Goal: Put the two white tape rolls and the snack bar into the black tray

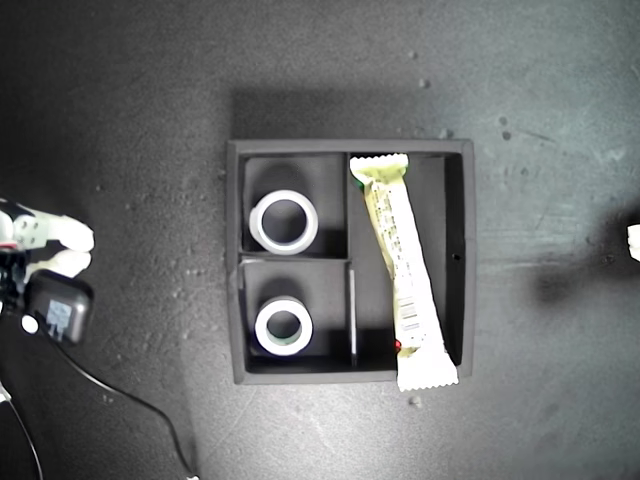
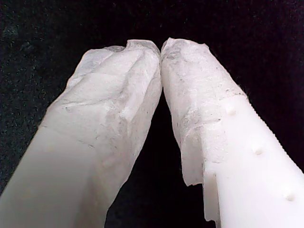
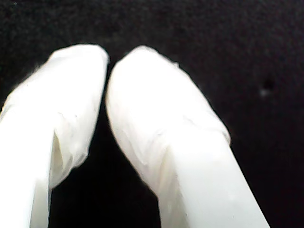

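Both our end effectors, first [image 2: 160, 47] and second [image 3: 108, 61], are clenched on nothing because the white ring-shaped tape rolls [image 1: 284, 222] [image 1: 283, 326] and the cream-wrapped snack bar [image 1: 402, 268] already lie in the square matte black tray [image 1: 468, 262].

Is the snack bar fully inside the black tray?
Not fully. The snack bar lies in the long compartment, but one crimped end sticks out over the black tray wall.

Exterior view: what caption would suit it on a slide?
Black tray on a dark table, a white tape roll and another in its small compartments, snack bar in the long one.
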